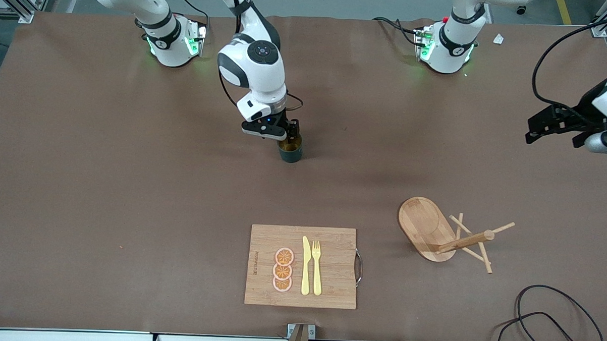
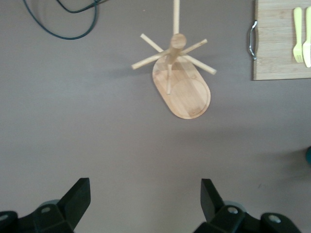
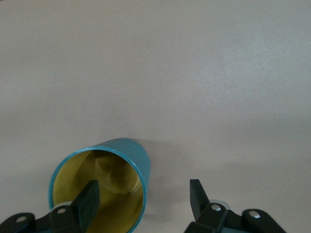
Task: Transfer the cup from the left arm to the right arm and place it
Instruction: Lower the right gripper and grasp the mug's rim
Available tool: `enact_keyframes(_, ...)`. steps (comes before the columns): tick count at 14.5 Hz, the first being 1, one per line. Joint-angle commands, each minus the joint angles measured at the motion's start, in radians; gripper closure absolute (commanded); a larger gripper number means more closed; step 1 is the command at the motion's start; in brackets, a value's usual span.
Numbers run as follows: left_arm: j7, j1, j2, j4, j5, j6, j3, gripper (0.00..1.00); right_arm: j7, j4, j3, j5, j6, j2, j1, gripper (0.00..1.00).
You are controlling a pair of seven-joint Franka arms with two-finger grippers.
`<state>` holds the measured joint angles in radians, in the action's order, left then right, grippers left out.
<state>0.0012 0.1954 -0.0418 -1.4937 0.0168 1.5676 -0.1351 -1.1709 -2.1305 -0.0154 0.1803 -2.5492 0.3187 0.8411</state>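
Just above the middle of the front view we see the cup (image 1: 290, 151), a dark teal mug with a mustard-yellow inside, standing upright on the brown table (image 1: 106, 184). The right gripper (image 1: 284, 135) is down at its rim. In the right wrist view, one finger (image 3: 87, 201) dips inside the cup (image 3: 104, 187) and the other stands outside its wall, so the jaws straddle the wall with a gap on the outer side. They look parted and not yet clamped, though we cannot be sure the inner finger is clear of the wall.

At the right edge of the front view, the left gripper (image 1: 537, 130) waits in the air over bare table at the left arm's end. Its wrist view shows the left gripper (image 2: 146, 199) with fingers spread wide and nothing between them.

In the lower right of the front view a wooden peg rack (image 1: 445, 233) stands on its oval base. A wooden cutting board (image 1: 329, 292) lies at lower centre, carrying three orange slices (image 1: 283, 269), a yellow knife (image 1: 305, 265) and a yellow fork (image 1: 317, 267). Black cables (image 1: 550, 320) coil in the bottom right corner.
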Motion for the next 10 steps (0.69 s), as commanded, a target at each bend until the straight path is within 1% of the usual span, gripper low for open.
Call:
enact_keyframes(1, 0.008, 0.013, 0.019, 0.024, -0.032, -0.049, -0.006, 0.0, -0.032, 0.018, -0.014, 0.041, -0.014, 0.037, 0.016, 0.18)
enact_keyframes(3, 0.008, -0.004, 0.022, 0.026, -0.028, -0.052, -0.003, 0.0, -0.045, 0.033, -0.014, 0.048, -0.014, 0.056, 0.022, 0.18)
enact_keyframes(4, 0.003, -0.01, 0.022, 0.026, -0.026, -0.05, 0.003, 0.0, -0.059, 0.043, -0.014, 0.05, -0.013, 0.063, 0.03, 0.22)
enact_keyframes(8, 0.006, -0.04, 0.022, 0.026, -0.028, -0.05, 0.02, 0.0, -0.067, 0.064, -0.014, 0.048, -0.008, 0.076, 0.03, 0.45)
enact_keyframes(9, 0.01, -0.062, 0.022, 0.026, -0.029, -0.05, 0.046, 0.0, -0.067, 0.064, -0.014, 0.05, -0.006, 0.076, 0.029, 0.53)
enact_keyframes(10, 0.01, -0.111, 0.023, 0.027, -0.028, -0.05, 0.087, 0.0, -0.067, 0.066, -0.014, 0.048, -0.006, 0.076, 0.026, 0.6)
